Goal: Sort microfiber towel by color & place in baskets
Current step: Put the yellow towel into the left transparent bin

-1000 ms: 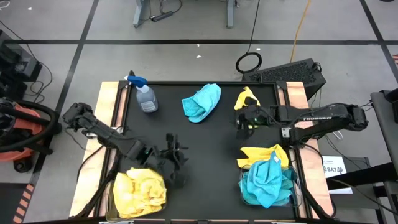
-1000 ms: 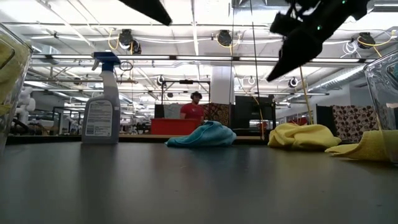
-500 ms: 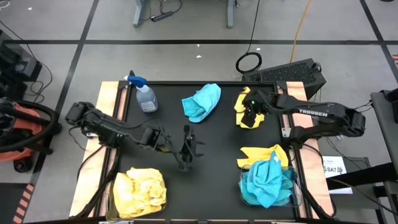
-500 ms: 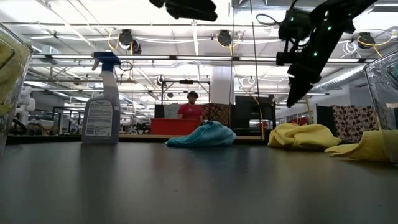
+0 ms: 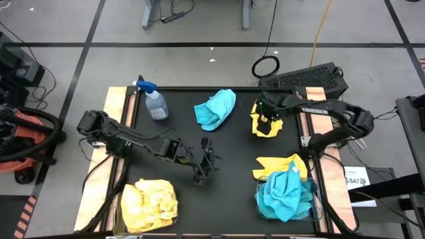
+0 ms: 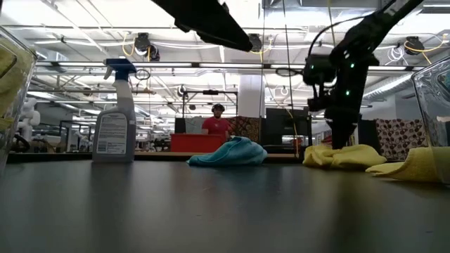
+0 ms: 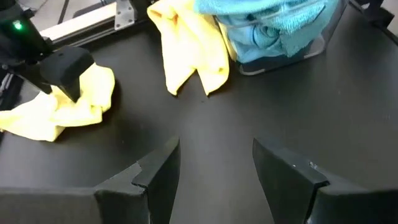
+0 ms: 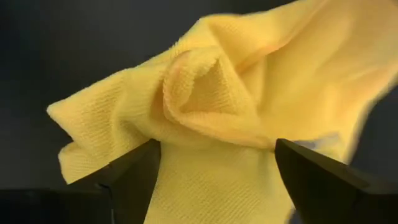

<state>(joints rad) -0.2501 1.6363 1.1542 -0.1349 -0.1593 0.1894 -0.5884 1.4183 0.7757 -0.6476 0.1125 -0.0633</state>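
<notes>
A crumpled yellow microfiber towel (image 5: 266, 125) lies at the mat's far right. My right gripper (image 5: 267, 119) points down over it, open, one finger on each side of its raised fold (image 8: 211, 93). My left gripper (image 5: 206, 163) hangs open over the bare mat near the middle, with nothing between its fingers (image 7: 155, 171). A turquoise towel (image 5: 216, 108) lies at the far middle. A second yellow towel (image 5: 281, 164) lies by the right basket (image 5: 313, 202), which holds turquoise towels. The left basket (image 5: 121, 207) holds yellow towels. My right gripper stands over the far-right yellow towel from above, and its fingertips (image 6: 340, 140) reach down level with the cloth's top. The fingers (image 8: 134, 171) flank the raised fold. I cannot tell whether they touch the cloth.
A clear spray bottle (image 5: 154, 103) with a blue trigger stands at the mat's far left corner. Bare black mat (image 5: 232, 199) lies between the two baskets and in front of my left gripper. Wooden strips (image 5: 116, 126) border the mat on both sides.
My right gripper has gone toward the table's far edge and down onto the far-right yellow towel, tipping from a slant to point steeply down. My left gripper has swung from beside the left basket toward the table's middle, sinking a little.
</notes>
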